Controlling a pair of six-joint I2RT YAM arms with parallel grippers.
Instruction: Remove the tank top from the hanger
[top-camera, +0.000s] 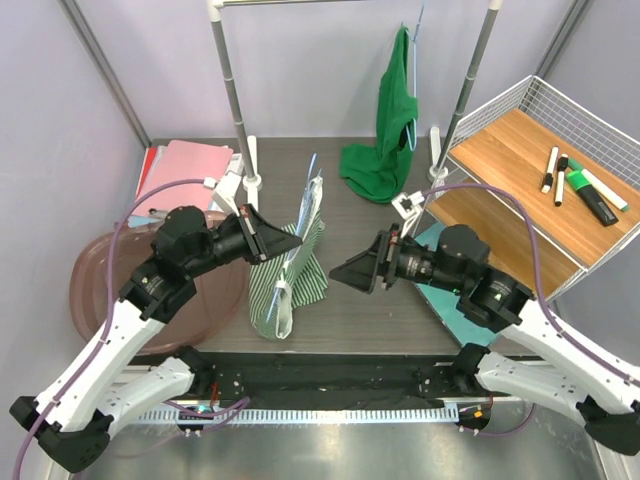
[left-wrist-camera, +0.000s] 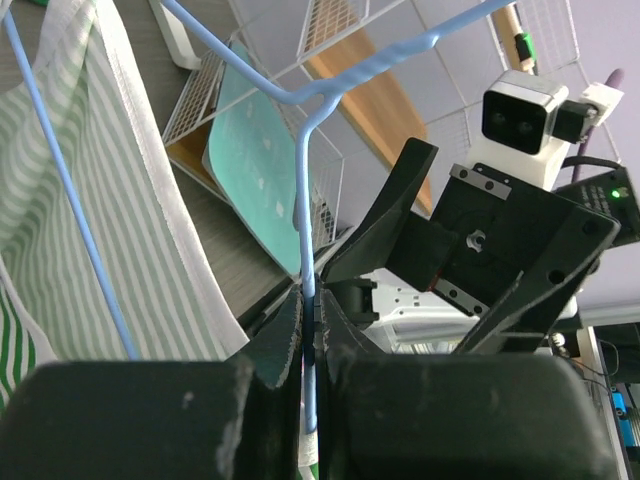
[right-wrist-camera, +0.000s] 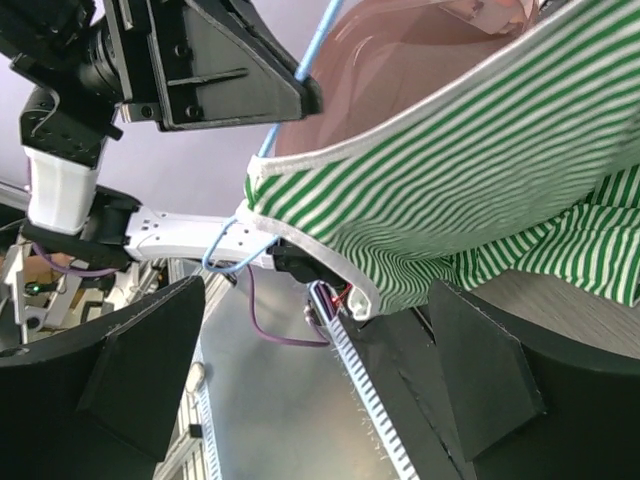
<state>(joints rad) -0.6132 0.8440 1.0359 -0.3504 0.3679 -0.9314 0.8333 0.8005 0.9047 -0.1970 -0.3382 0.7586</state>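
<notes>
We see our left pincer (left-wrist-camera: 310, 315) clamped on the blue hanger (left-wrist-camera: 303, 200), partly hidden inside the striped tank top (top-camera: 310, 275) near the counter's (top-camera: 390, 320) front edge; right pincer (top-camera: 345, 272) gapes alongside, not touching

Lilac walls (top-camera: 300, 70), dark table (top-camera: 370, 300), wire shelf (top-camera: 530, 170)

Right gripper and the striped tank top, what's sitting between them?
Nothing. The top view shows only a narrow strip of bare table between the right gripper and the tank top; the right wrist view agrees.
</notes>
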